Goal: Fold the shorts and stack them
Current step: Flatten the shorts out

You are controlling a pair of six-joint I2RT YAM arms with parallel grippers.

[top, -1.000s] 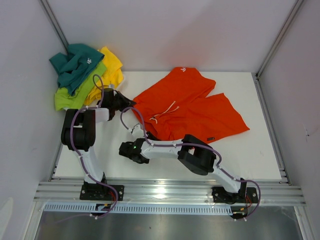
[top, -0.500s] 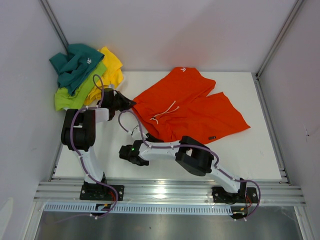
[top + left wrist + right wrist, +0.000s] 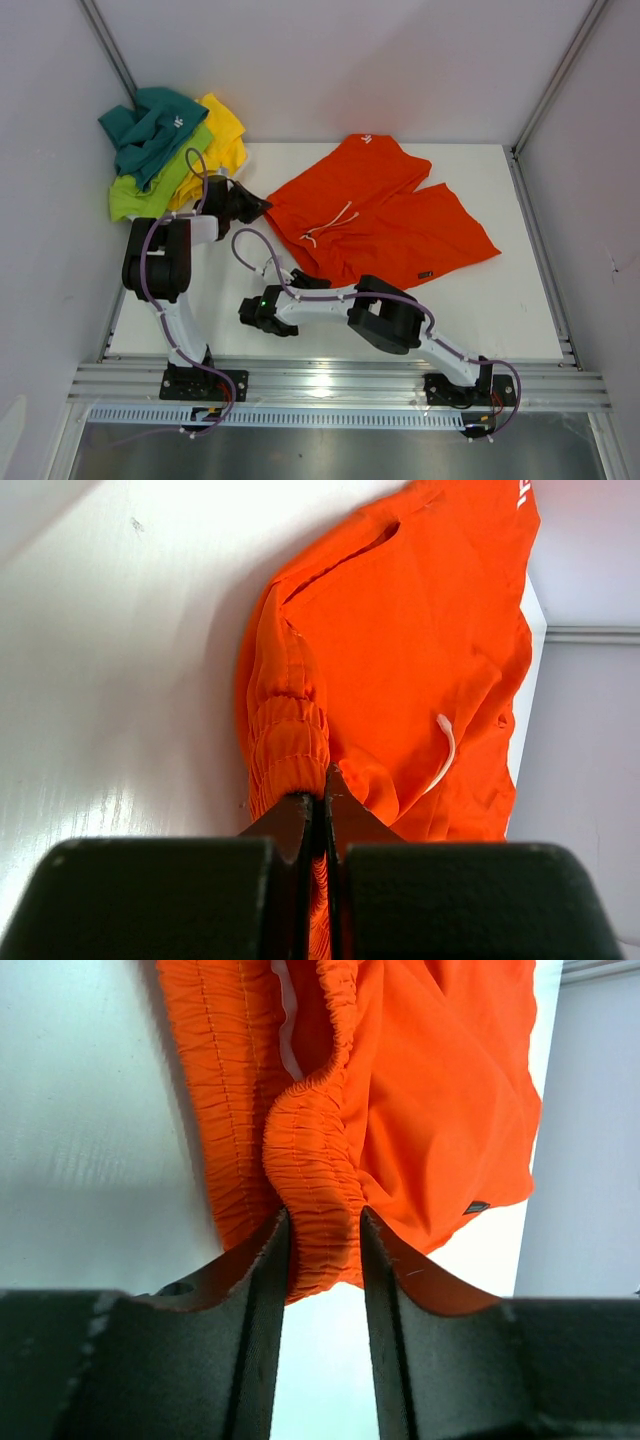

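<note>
The orange shorts [image 3: 385,215] lie spread out in the middle of the white table, with a white drawstring [image 3: 335,222] on them. My left gripper [image 3: 260,205] is shut on the left corner of their waistband; the left wrist view shows the jaws [image 3: 326,780] pinched on the gathered orange elastic [image 3: 290,740]. My right gripper [image 3: 303,280] is at the shorts' near edge. The right wrist view shows its jaws [image 3: 322,1220] closing on a bunched fold of the waistband [image 3: 315,1160]. Teal shorts [image 3: 150,125], lime green shorts [image 3: 150,188] and yellow shorts [image 3: 225,135] lie piled at the far left corner.
The pile hangs partly over the table's far left corner by the left wall. The aluminium frame rail [image 3: 340,385] runs along the near edge. A small black label [image 3: 424,277] is on the orange shorts' near leg.
My right wrist has drawn slightly toward the near edge with the waistband fold in its jaws. The left gripper has stayed almost still on the waistband corner.
</note>
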